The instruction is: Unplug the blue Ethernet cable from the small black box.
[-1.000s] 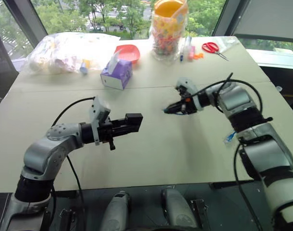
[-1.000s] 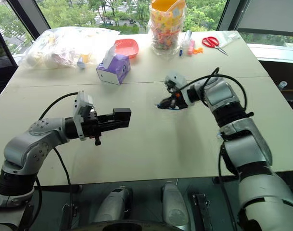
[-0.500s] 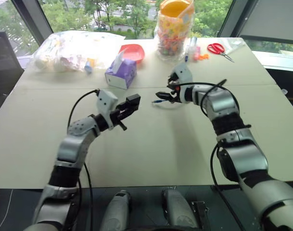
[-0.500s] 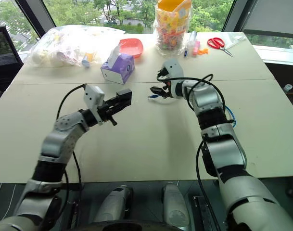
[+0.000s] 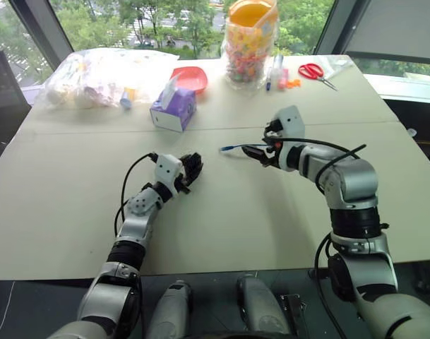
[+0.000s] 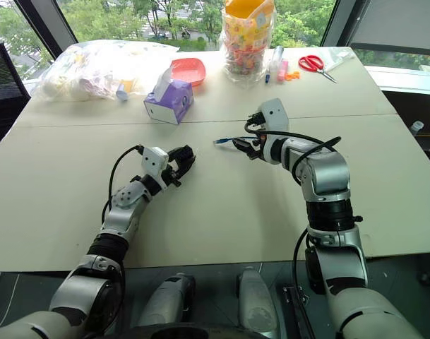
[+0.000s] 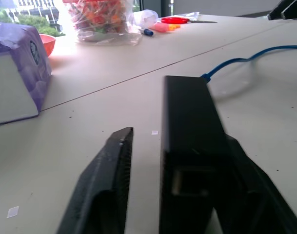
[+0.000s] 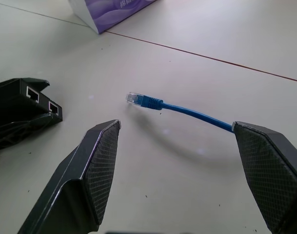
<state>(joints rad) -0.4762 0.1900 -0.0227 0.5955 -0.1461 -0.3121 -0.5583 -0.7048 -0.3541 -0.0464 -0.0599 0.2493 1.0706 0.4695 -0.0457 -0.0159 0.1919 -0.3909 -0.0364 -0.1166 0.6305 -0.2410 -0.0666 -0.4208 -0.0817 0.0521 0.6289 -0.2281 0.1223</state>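
Already the blue Ethernet cable [image 8: 187, 109] lies unplugged on the table [image 5: 236, 212] at mid-frame, its plug apart from the small black box [image 7: 187, 141]. That box sits left of centre between the left gripper [image 5: 190, 169] fingers, which stand apart, one alongside it. Right of centre, the right gripper [image 8: 182, 170] is spread wide around the cable without touching it.

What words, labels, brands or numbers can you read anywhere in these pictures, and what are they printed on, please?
Nothing can be read for certain.
Purple tissue box: pale lettering along its lower edge, cut off and too blurred to read.
Purple tissue box side, in the left wrist view: a round emblem, not readable.
Candy bag: printed wrappers, too small to read.
Small black box: no markings seen.
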